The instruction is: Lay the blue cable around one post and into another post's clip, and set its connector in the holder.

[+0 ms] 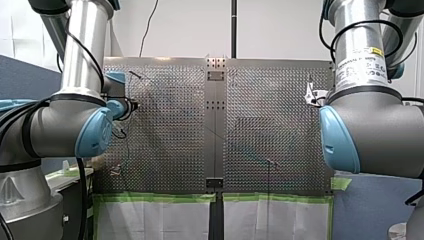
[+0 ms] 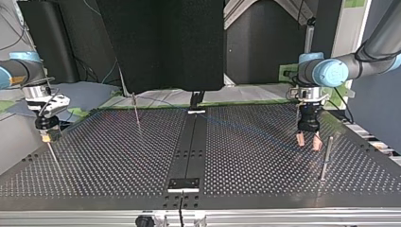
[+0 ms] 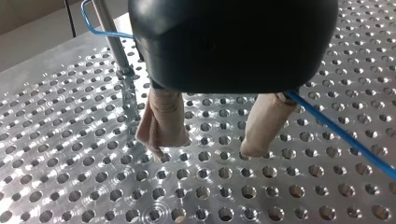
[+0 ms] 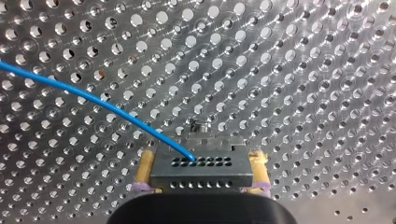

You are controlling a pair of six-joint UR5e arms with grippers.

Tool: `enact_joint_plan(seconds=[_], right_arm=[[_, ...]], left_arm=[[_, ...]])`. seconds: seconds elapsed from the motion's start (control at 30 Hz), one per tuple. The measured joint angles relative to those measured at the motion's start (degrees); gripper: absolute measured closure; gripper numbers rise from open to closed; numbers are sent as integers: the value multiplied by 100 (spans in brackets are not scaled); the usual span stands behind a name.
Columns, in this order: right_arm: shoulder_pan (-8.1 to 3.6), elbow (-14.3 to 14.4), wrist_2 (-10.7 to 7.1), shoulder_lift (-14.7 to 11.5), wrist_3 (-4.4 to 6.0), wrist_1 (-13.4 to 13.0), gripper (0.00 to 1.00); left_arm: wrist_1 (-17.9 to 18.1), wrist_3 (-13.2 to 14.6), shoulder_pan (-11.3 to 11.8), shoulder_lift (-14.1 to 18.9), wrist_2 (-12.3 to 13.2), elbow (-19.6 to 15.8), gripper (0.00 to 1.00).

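Note:
My right gripper point(image 4: 201, 161) has yellow pads and is shut on a grey connector block point(image 4: 201, 170). The blue cable point(image 4: 93, 100) enters the block's top row of holes. In the top view this gripper point(image 2: 47, 135) hangs at the left edge, just above the perforated table point(image 2: 118, 161). My left gripper point(image 3: 201, 147) stands open with beige pads point(image 3: 161, 119), close over the plate. The blue cable point(image 3: 345, 140) runs past the outside of one finger. Beside the other finger stands a thin metal post point(image 3: 116, 51), with the cable bent around its top. In the top view this gripper point(image 2: 307, 141) is next to that post point(image 2: 325, 158).
A second thin post point(image 2: 136, 113) stands at the top view's back, left of the middle. Two small dark fixtures sit on the table's centre strip, one near point(image 2: 184, 183) and one far point(image 2: 196, 111). The arms' bulky elbows point(image 1: 345, 135) fill the front view's sides.

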Motion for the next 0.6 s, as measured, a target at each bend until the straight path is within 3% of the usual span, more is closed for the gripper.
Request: enact_joint_plan(seconds=[0.1, 0.13, 0.17, 0.2, 0.27, 0.3, 0.33, 0.37, 0.4, 0.47, 0.6], right_arm=[[0, -1, -2, 1, -6, 8, 96], [0, -1, -3, 1, -9, 12, 89], [-1, -2, -5, 1, -14, 16, 72], [-1, -1, -5, 1, -18, 19, 72], [-1, -3, -7, 2, -27, 28, 51], [-1, -3, -7, 2, -29, 37, 51], [-1, -4, -7, 2, -31, 47, 31], [-1, -5, -5, 2, -33, 57, 25], [0, -3, -2, 3, -32, 68, 25], [1, 0, 10, 6, -30, 70, 0], [0, 6, 51, 23, -30, 77, 0]], left_arm=[[0, 7, -2, -1, 0, 0, 13], [0, 10, -4, 0, 0, 1, 13], [0, 13, -5, -1, 0, 0, 13], [0, 14, -6, -1, 0, 1, 13], [0, 16, -7, -1, 0, -1, 13], [0, 17, -7, -2, 0, 0, 13], [0, 19, -7, -1, 0, -1, 13], [0, 21, -7, 1, 0, -2, 13], [0, 22, -7, 1, 0, -2, 13], [0, 24, -7, 0, 0, 0, 13], [0, 26, -7, 3, 0, 0, 13]])
